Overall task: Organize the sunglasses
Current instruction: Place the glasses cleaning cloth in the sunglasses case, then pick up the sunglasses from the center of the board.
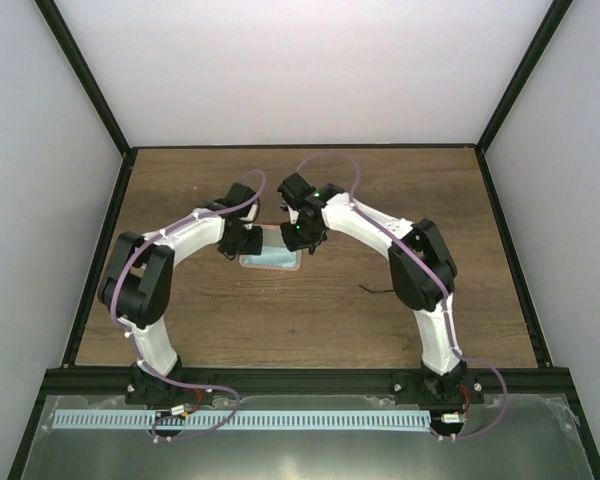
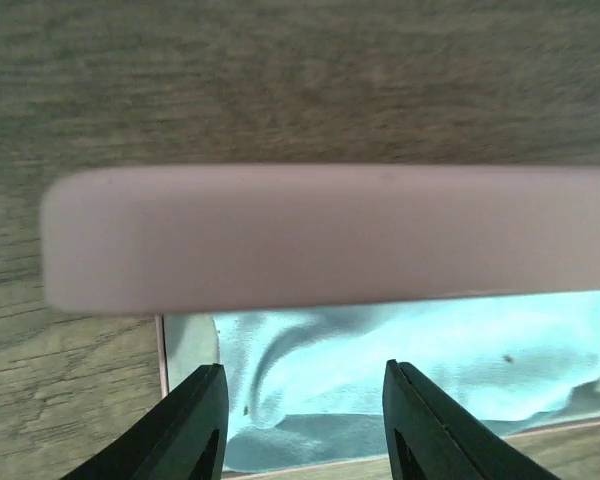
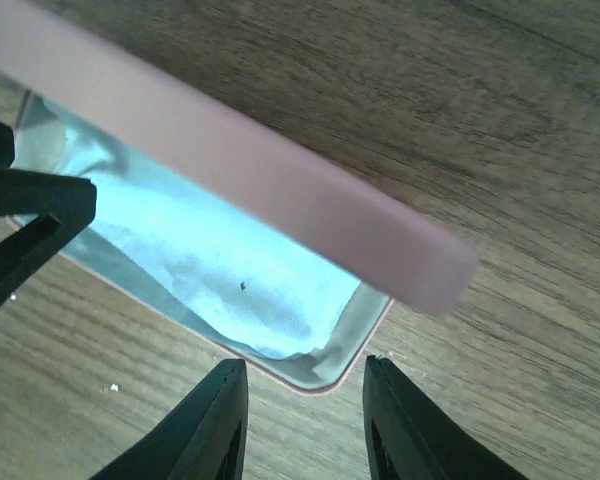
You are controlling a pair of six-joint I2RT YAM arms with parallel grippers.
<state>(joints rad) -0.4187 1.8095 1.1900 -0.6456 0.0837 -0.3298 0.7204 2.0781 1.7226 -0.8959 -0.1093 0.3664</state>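
- Pink case (image 1: 270, 262) near mid-table (image 1: 320, 330), open. Lid (image 2: 330, 235) raised, seen edge-on as a pale pink bar across both wrist views.
- Lt blue cloth (image 2: 380, 360) lying crumpled in lower half of case, covering most of the grey lining. Small dark speck on it.
- Left hand (image 2: 305, 435) open: fingers (image 2: 195, 425) spread, nothing between them. Poised above near rim of case, at its left end in top view.
- Right hand (image 3: 305, 425) likewise open, gripping nothing. Fingers (image 3: 215, 425) apart on either side of a rounded case corner, seen from above. Cannot tell whether touching the rim.
- Black finger of left hand also showing at left edge of right wrist view, over the cloth.
- Both arms bent inward, wrists close together above case, one per end.
- Sunglasses (image 1: 376, 291): only a thin black wire-like bit visible, lying on table just left of right arm's elbow, well apart from case. Rest hidden under that arm, so orientation unclear.
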